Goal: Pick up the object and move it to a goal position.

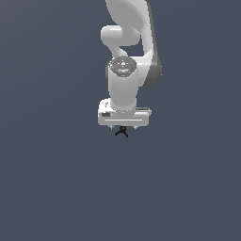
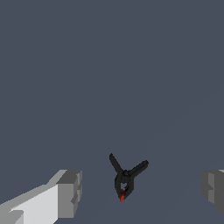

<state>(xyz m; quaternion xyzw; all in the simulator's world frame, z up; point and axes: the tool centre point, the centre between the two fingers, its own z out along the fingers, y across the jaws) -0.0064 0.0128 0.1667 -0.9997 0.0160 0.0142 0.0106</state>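
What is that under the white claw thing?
A tiny black object with prong legs and a red spot lies between the open gripper's fingers. What is beneath it is only slate-grey background.

Both renders are evenly and softly lit, with no glare. The flat slate-grey background shows no cast shadows. The white arm [image 1: 123,89] shades gently toward grey on its right flank in the exterior view. Edges look coarse and slightly jagged. The small black object [image 2: 125,179] stays sharp, undistorted.
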